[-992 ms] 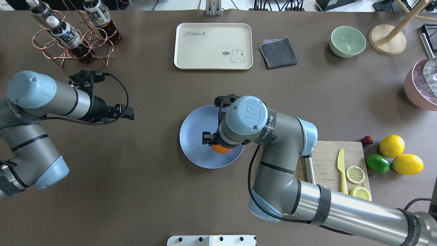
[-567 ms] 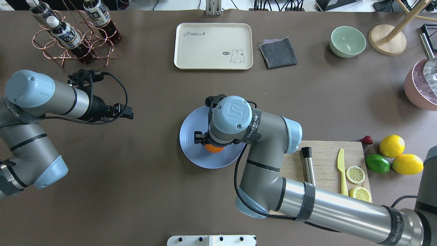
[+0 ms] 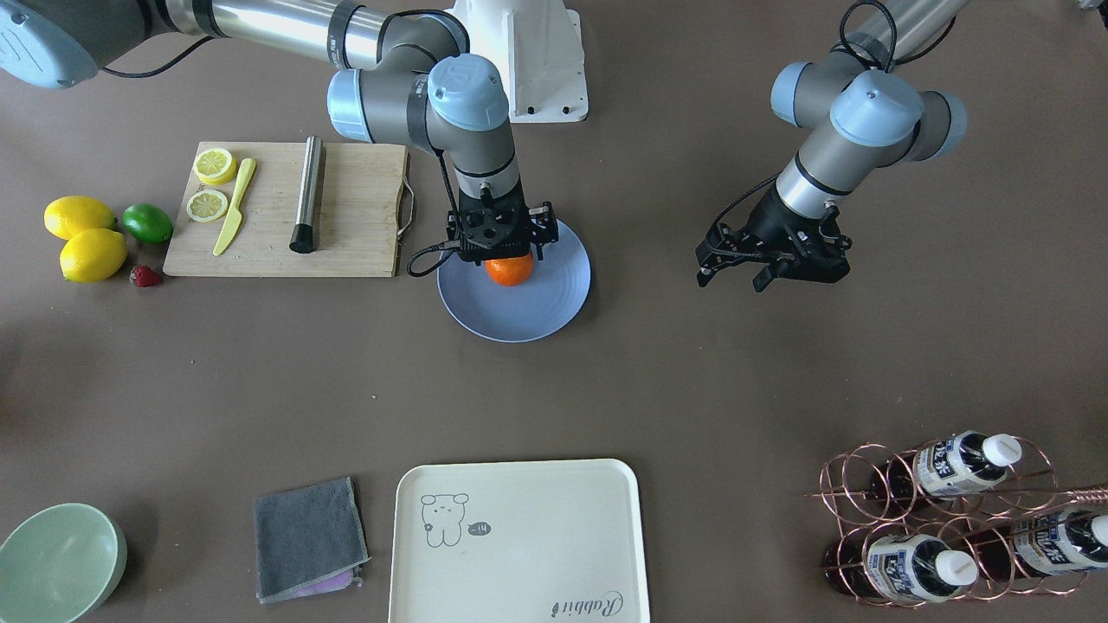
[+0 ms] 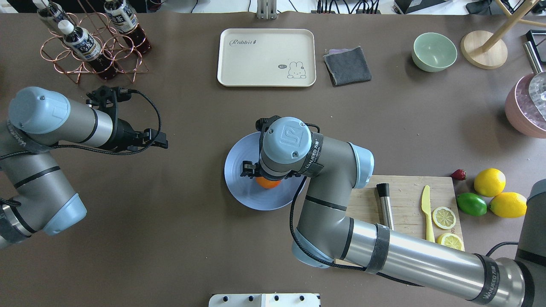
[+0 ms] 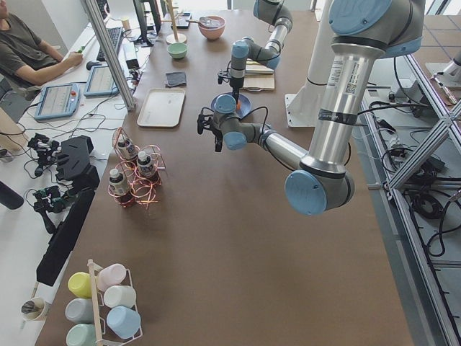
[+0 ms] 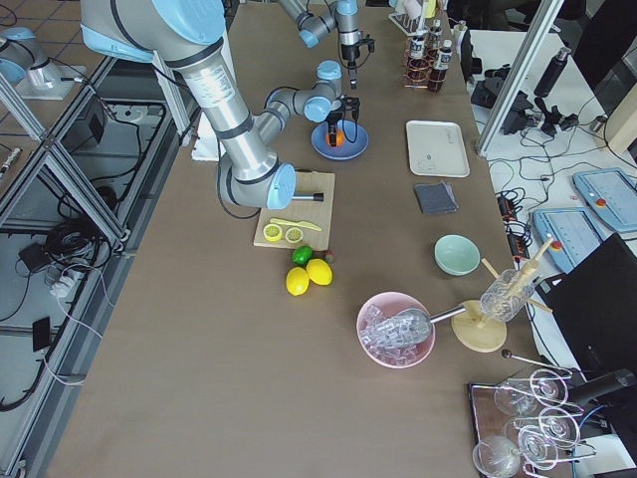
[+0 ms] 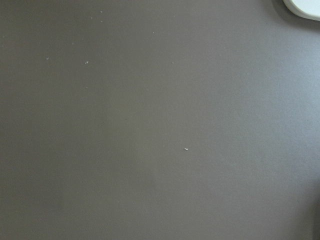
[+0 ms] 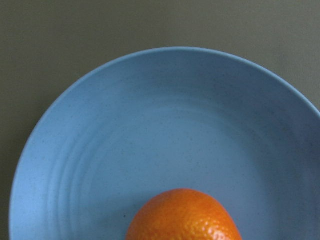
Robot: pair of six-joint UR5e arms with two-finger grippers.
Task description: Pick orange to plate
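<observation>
The orange (image 3: 509, 270) is a small bright fruit under my right gripper (image 3: 502, 251), which is opening over it. It sits over the robot-side part of the periwinkle-blue plate (image 3: 537, 307) near mid-table. Whether it touches the plate I cannot tell. From overhead the right wrist covers most of the orange (image 4: 268, 183) and part of the plate (image 4: 243, 170). The right wrist view shows the orange (image 8: 184, 216) at the bottom edge over the plate (image 8: 150, 130), fingers out of frame. My left gripper (image 4: 158, 141) hangs open and empty over bare table, well left of the plate.
A cutting board (image 4: 409, 204) with a knife, lemon slices and a metal rod lies right of the plate. Two lemons (image 4: 489, 182), a lime (image 4: 471, 204) and a strawberry lie beyond it. A cream tray (image 4: 266, 57), grey cloth, green bowl (image 4: 434, 51) and bottle rack (image 4: 91, 42) line the far side.
My right arm has shifted a little to the left over the plate, carrying the orange with it. The left arm has stayed in place.
</observation>
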